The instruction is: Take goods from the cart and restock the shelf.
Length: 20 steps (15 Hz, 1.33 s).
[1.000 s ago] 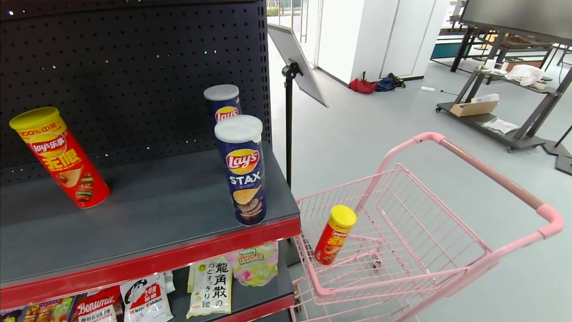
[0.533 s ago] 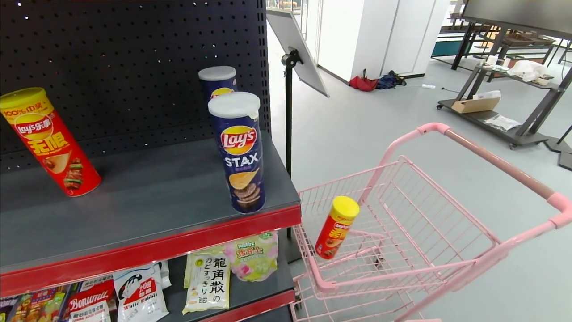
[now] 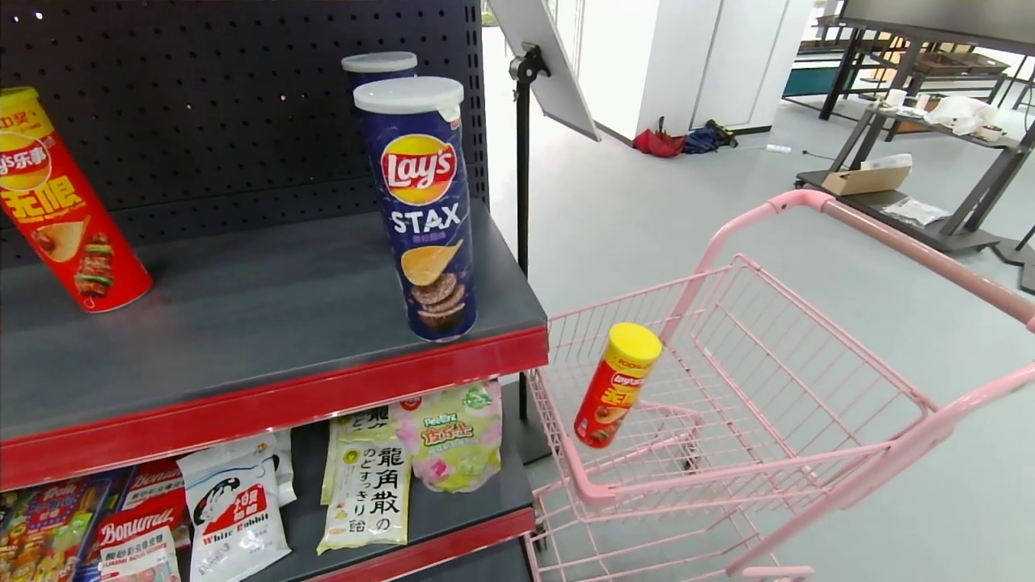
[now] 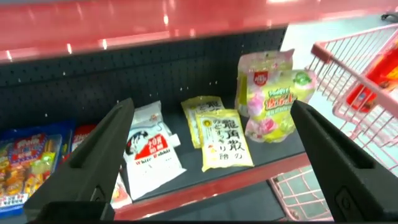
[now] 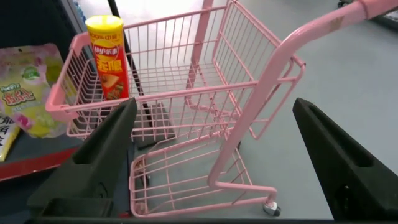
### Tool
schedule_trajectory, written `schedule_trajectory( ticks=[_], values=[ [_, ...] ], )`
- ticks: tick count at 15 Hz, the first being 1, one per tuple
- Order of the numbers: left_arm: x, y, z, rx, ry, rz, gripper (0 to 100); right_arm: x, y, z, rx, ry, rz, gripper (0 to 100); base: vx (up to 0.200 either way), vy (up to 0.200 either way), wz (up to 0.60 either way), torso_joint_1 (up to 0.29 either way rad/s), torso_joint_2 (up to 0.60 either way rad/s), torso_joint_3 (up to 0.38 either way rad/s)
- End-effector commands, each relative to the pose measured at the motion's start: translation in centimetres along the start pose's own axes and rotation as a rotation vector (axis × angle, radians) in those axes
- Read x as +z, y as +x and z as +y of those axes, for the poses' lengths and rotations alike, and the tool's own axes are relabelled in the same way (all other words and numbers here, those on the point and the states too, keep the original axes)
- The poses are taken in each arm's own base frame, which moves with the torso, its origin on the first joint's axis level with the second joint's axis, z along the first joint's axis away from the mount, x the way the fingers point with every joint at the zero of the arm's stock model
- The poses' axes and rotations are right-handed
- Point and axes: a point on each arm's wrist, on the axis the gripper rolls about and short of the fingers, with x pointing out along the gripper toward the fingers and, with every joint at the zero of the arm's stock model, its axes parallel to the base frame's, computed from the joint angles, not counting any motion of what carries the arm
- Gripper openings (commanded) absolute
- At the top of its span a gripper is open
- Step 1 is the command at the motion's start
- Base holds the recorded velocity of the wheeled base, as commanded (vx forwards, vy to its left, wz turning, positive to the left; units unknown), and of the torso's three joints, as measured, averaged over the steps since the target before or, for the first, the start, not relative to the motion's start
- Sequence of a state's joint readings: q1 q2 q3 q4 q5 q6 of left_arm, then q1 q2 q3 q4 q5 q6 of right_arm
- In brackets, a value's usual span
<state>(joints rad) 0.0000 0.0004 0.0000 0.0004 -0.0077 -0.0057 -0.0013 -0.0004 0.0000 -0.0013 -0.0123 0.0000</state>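
Note:
A red chip can with a yellow lid leans in the front corner of the pink cart, beside the shelf. On the grey upper shelf a blue can stands at the front edge, a second blue can behind it, and a red can at the far left. My left gripper is open in front of the lower shelf's snack bags. My right gripper is open in front of the cart, with the red can ahead of it.
Snack bags lie on the lower shelf, a pale green one nearest the cart. A board on a black stand rises behind the shelf's end. Metal racks stand far right across open grey floor.
The whole head picture has shifted: the camera has sunk and come closer, so the shelf cans sit higher and larger. The cans and the cart themselves have not moved.

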Motion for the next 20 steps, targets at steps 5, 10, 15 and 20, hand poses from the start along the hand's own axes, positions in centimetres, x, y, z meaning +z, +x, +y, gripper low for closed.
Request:
schedule_trajectory(
  ticks=[5,10,15,20],
  values=[
    [0.0,0.0,0.0,0.0,0.0,0.001,100,0.0,0.0,0.0,0.0,0.002,0.0,100,0.0,0.0,0.0,-0.136,0.44,0.304],
    [0.0,0.0,0.0,0.0,-0.002,0.001,100,0.0,0.0,0.0,0.014,-0.009,0.006,100,0.0,0.0,0.0,-0.01,0.04,0.032],
    [0.0,0.0,0.0,0.0,0.0,0.001,100,17.7,7.1,0.4,0.138,0.158,-0.012,100,0.0,0.0,0.0,0.0,0.0,0.0],
    [0.0,0.0,0.0,0.0,-0.002,0.001,100,11.7,21.9,4.4,0.302,0.177,0.222,100,0.0,0.0,0.0,0.0,0.0,0.0]
  ],
)
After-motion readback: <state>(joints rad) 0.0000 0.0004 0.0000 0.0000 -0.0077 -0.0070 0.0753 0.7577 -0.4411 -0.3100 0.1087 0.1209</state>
